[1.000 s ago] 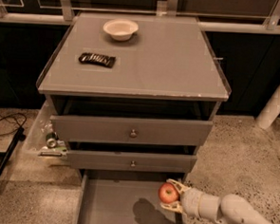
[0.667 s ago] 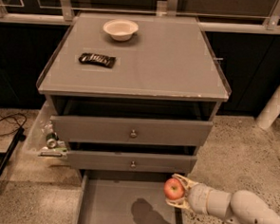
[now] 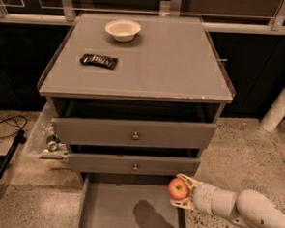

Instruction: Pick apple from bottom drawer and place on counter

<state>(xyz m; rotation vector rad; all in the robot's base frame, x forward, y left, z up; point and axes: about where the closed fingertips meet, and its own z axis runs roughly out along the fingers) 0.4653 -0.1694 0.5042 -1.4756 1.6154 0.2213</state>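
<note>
Arm's pale two-finger hand (image 3: 181,191) is clamped on the small round red apple (image 3: 177,188), held up over the right wall of the open grey bottom drawer (image 3: 111,207), below the flat grey cabinet-top surface (image 3: 160,64).
</note>
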